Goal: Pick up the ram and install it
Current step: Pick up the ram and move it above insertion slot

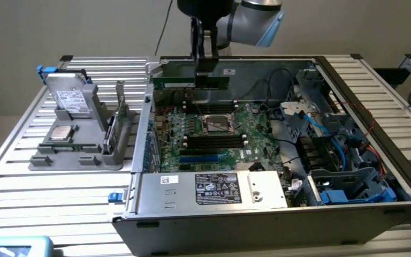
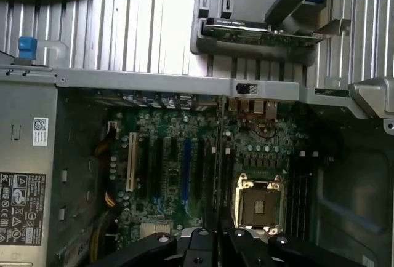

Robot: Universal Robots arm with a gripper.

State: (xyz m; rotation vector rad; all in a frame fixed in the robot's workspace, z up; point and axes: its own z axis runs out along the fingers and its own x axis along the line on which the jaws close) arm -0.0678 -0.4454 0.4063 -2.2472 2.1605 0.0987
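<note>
A slatted aluminium bench carries a large grey metal computer case, lying on its side with its cover off. The grey robot arm comes down over the far edge of the case.

On the case floor lies the green motherboard, with a square silver processor socket near its middle and rows of black memory slots beside the socket. In the wrist view the same motherboard and socket lie below the camera.

To the exterior view's left of the case, a grey plastic holder stands on the bench. In it a silver hard drive leans upright, and the wrist view shows a larger green card with a metal bracket.

The long, thin dark-green circuit-board ram stick hangs level over the far part of the case, above the board and in no slot. The black jaws stand narrow, clamped on its upper edge. In the wrist view the ram stick appears edge-on as a thin dark line running out from between them.
</note>
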